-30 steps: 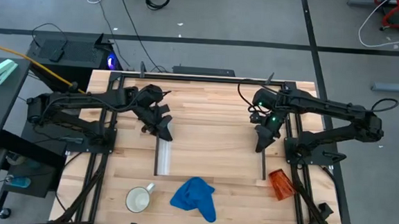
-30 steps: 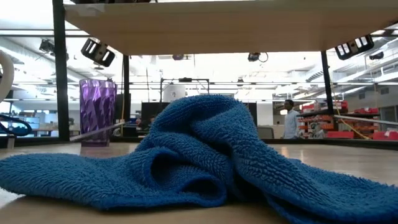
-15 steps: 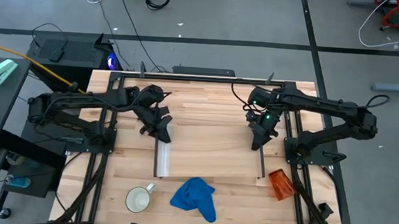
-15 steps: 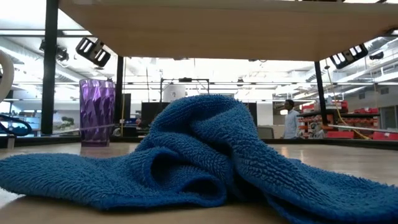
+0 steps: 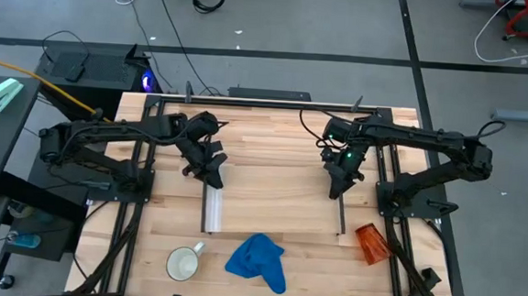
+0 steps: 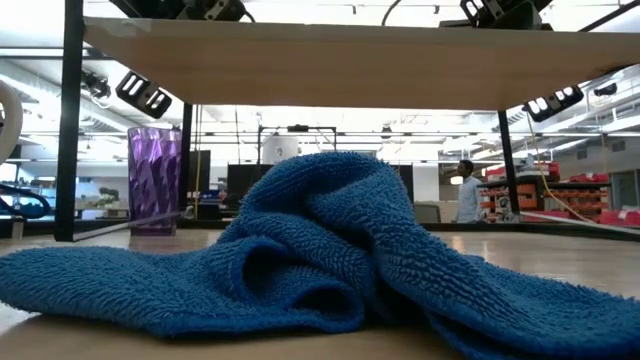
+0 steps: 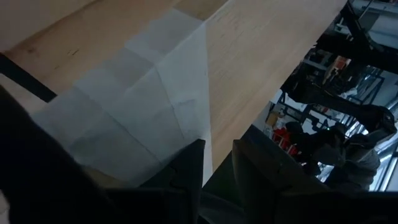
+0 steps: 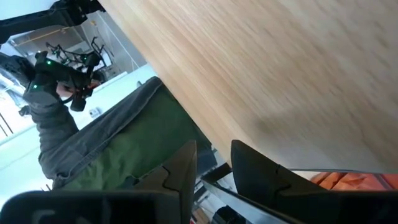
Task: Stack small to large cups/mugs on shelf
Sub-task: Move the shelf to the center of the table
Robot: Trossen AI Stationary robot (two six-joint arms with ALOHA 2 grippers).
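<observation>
Stacking has not begun, we judge: white mug point(image 5: 182, 264) and orange cup point(image 5: 369, 243) rest apart on the desk point(image 5: 274, 130), and the purple cup point(image 6: 155, 180) stands under the shelf point(image 5: 275, 190). We see the left gripper point(image 5: 209, 172), fingers closed on the shelf's white-strip end, and the right gripper point(image 5: 339, 182), fingers closed on the opposite edge; both arms reach inward, holding the board level.

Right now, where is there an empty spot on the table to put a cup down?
The shelf top between the two grippers is bare. So is the tabletop between the blue cloth and the orange cup. It is crowded between the white mug and the cloth.
</observation>
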